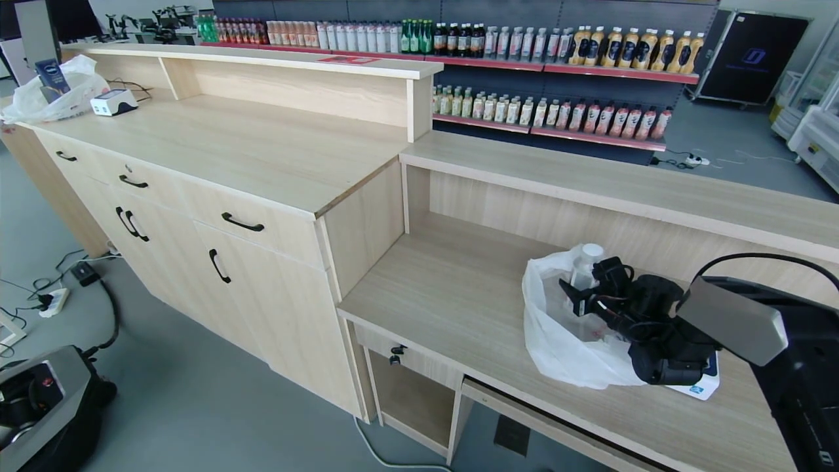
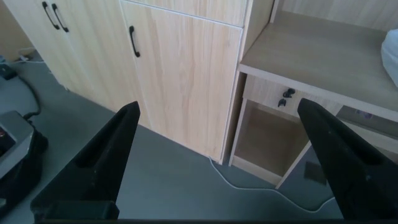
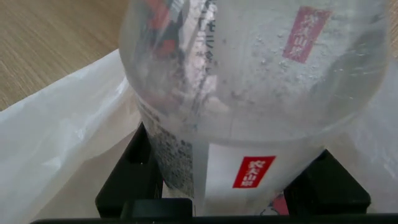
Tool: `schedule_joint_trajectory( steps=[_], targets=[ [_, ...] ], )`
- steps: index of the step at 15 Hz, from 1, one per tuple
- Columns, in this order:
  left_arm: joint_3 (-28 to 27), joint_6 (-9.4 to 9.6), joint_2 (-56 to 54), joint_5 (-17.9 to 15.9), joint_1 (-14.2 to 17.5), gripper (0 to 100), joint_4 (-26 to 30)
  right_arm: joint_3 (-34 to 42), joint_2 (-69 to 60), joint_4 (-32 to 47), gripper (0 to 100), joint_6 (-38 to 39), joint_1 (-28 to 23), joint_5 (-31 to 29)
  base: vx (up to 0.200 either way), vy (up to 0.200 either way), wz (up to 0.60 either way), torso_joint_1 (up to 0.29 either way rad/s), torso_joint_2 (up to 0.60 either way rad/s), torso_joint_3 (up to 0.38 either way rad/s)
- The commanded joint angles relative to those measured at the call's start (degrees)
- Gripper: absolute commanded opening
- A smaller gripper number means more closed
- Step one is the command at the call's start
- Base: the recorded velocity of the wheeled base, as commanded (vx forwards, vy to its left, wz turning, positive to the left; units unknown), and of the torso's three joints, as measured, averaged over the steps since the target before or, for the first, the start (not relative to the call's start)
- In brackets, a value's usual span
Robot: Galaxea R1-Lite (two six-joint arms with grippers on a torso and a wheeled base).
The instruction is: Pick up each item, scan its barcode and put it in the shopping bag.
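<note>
Currently the right gripper (image 1: pixel 569 293) is opening around a clear bottle (image 1: pixel 583 265). The right wrist view shows the black fingers (image 3: pixel 140 165) on either side of the bottle (image 3: pixel 249 93) body, near its lower half. The white cap is up, and the bottle is roughly upright.

The bottle sits at the mouth of the white shopping bag (image 1: pixel 557 347), at about 4 o'clock in the head view, on the lower counter (image 1: pixel 446 282). The cap pokes above the bag rim. The body looks to be partly inside the plastic, and bag film (image 3: pixel 62 143) shows around it from the wrist.

The left gripper (image 2: pixel 217 106) has its jaws wide apart and holds nothing. It hangs over the floor in front of the cabinet doors (image 2: pixel 186 68), well apart from the bag.

Progress, my read:
- **Step:** this bottle is at the bagging step.
- **Scan:** can't tell from here whether the barcode was scanned.
- **Left to do:** release the bottle and pull the arm clear of the bag.
- **Bag contents:** whether anything else is in the bag is hidden behind the gripper and plastic.

A flat white-and-blue object (image 1: pixel 698 390) is just beside the bag at 4 o'clock, mostly under the right arm. It could be an item or the scanner, can't tell which.

At 10 o'clock on the far upper counter (image 1: pixel 229 144) are a second white bag (image 1: pixel 39 98) and a small white device (image 1: pixel 113 102).
</note>
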Motion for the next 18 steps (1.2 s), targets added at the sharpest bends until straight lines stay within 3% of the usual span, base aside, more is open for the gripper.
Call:
schedule_joint_trajectory(
  steps=[1, 11, 14, 18],
  targets=[
    [0.0, 0.04, 0.0, 0.0, 0.0, 100, 0.0, 0.2, 0.1, 0.1, 100, 0.0, -0.4, 0.1, 0.0, 0.0, 0.0, 0.0, 0.0, 0.0],
    [0.0, -0.04, 0.0, 0.0, 0.0, 100, 0.0, 2.8, -7.9, 1.6, 100, -0.1, -0.3, 0.8, 0.0, 0.0, 0.0, 0.0, 0.0, 0.0],
    [0.0, 0.04, 0.0, 0.0, 0.0, 100, 0.0, 11.1, -22.7, 6.7, 100, 0.0, 0.2, 0.8, 0.0, 0.0, 0.0, 0.0, 0.0, 0.0],
    [0.0, 0.04, 0.0, 0.0, 0.0, 100, 0.0, 32.8, -43.3, 7.9, 100, -0.5, -1.0, 0.6, 0.0, 0.0, 0.0, 0.0, 0.0, 0.0]
  ],
)
